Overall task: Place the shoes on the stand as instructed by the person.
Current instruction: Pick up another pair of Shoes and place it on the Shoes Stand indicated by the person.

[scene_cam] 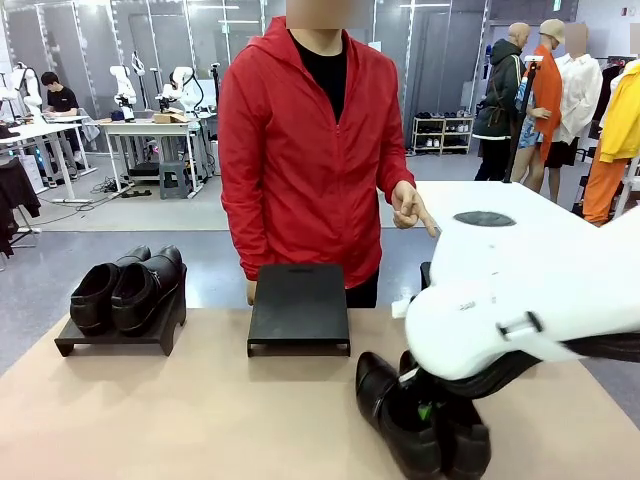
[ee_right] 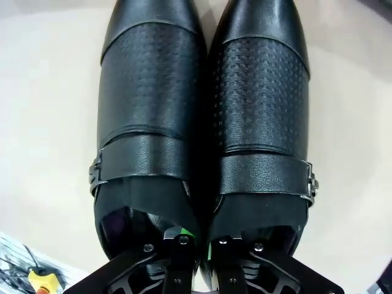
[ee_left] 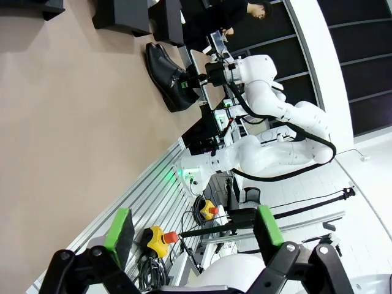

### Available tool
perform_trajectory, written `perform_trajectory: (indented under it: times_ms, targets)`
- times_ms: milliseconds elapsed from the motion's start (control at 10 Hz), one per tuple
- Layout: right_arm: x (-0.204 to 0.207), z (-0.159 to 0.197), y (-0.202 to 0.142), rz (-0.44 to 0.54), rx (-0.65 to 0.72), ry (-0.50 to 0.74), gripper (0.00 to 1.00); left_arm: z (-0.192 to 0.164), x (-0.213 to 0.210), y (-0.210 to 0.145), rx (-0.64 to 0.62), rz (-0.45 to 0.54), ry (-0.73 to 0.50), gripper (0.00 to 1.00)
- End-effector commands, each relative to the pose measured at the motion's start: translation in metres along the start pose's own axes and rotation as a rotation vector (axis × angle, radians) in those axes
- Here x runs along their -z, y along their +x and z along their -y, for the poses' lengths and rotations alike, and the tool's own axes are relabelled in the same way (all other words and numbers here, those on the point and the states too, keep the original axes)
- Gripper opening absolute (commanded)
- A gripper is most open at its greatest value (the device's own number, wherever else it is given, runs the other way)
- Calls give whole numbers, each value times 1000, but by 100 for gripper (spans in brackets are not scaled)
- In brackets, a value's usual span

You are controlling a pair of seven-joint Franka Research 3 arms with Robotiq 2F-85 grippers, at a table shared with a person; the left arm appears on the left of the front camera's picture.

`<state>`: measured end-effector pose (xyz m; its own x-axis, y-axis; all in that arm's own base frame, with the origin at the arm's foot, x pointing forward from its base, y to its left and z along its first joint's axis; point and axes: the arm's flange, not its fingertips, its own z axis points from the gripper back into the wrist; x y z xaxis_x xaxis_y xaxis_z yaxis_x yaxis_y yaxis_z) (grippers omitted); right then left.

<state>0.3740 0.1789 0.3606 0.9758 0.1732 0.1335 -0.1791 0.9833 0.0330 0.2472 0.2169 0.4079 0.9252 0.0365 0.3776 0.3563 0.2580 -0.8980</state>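
Both fingers of my right gripper [ee_right: 202,244] were clenched, one dipped into each shoe of the dress pair [ee_right: 153,122], so that they pinched the two inner walls pressed together between them. The shoes lay side by side with toes pointing away from the wrist, their buckled straps just ahead of the fingers. From the front, that pair sat at the near right of the table [scene_cam: 150,420], under my right arm [scene_cam: 520,290]; I could not tell whether the soles rested on the tabletop or hung just above it.

My left gripper [ee_left: 193,229] was released, its green pads spread wide with nothing between them, hanging near the table's edge and well apart from the shoes.

Farther out, the middle stand [scene_cam: 298,305] sat just in front of the person [scene_cam: 300,150]. The left stand [scene_cam: 110,340] carried the chunky pair [scene_cam: 125,290], both shoes upright and touching each other. The person stood at the far side in a red jacket, one hand [scene_cam: 410,210] held at waist height with a finger pointing down and to the picture's right.
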Motion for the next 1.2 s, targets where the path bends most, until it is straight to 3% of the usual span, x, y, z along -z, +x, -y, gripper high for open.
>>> perform_trajectory:
  times_ms: [0,200,700,900,1100]
  targets:
    - [-93,40,-29,115,-14,-32,0,2,0,-2,25,0,-14,100]
    - [-136,77,-36,180,-9,-41,0,2,0,-2,25,0,-14,100]
    - [-192,159,-56,208,-27,-3,0,2,0,-2,25,0,-14,100]
    - [-195,173,-63,237,-9,8,0,2,0,-2,25,0,-14,100]
    - [-190,171,-68,336,39,41,0,2,0,-2,25,0,-14,100]
